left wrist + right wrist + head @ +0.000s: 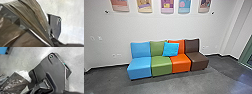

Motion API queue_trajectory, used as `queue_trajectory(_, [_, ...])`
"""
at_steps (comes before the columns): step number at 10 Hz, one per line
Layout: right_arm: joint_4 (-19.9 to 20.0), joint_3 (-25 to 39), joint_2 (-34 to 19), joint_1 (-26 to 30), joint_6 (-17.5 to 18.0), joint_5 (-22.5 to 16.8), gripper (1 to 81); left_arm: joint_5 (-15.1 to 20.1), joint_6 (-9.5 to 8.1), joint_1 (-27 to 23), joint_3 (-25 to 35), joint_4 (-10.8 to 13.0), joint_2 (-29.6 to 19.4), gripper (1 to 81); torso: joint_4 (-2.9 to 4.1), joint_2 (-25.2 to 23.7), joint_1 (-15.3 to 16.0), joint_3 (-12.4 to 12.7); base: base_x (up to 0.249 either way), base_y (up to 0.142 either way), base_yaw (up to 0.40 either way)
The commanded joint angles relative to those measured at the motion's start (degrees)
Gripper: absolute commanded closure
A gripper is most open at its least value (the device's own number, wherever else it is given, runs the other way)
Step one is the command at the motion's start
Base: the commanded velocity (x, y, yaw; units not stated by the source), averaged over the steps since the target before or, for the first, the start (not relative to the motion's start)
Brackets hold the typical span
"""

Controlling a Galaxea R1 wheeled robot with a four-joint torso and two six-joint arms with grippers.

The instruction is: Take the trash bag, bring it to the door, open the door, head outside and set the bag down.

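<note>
Trash bag [25, 16] beside the robot's dark plate [55, 25]; four coloured seats ahead.
Head view: a blue seat [139, 67], a green seat [161, 66], an orange seat [180, 66] and a brown seat [197, 58] stand in a row on the grey floor [179, 83], before a white wall [149, 27] hung with posters [167, 5]; a bright blue cushion [171, 49] leans across the green and orange backrests; left wrist view: the bag's dark, see-through plastic stretches in long folds, the plate next to it; I cannot tell whether the left claw is spread or pinching the bag; right wrist view: the bag, shiny and creased, lies near the plate; the right claw's state I cannot tell either.
</note>
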Motion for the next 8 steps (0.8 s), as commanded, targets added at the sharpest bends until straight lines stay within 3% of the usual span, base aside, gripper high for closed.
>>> queue_trajectory(1, [-1.2,-0.5,-0.9,1.6,-0.3,-3.7,1.0,5.0,1.51,-2.6,-2.9,-0.8,0.9,81.1,0.0,0.0,0.0,4.6,0.0,0.0,0.0])
queue_trajectory(3, [-1.9,-2.0,1.2,1.8,-0.3,-4.5,1.0,5.0,1.6,-2.2,-3.2,-0.7,0.9,81.1,0.0,0.0,-0.1,3.3,0.0,0.0,0.0])
queue_trajectory(5, [-2.0,-5.2,4.0,1.6,-0.3,-5.4,1.0,5.0,1.6,-2.1,-3.2,-0.6,1.1,81.1,0.0,-0.1,-0.2,4.4,0.0,0.0,0.0])
queue_trajectory(8, [-3.2,-16.5,12.0,2.2,-0.3,-7.8,1.0,4.9,1.69,-2.0,-3.6,-0.6,1.7,81.1,0.0,-0.1,-0.2,4.4,0.0,0.0,0.0])
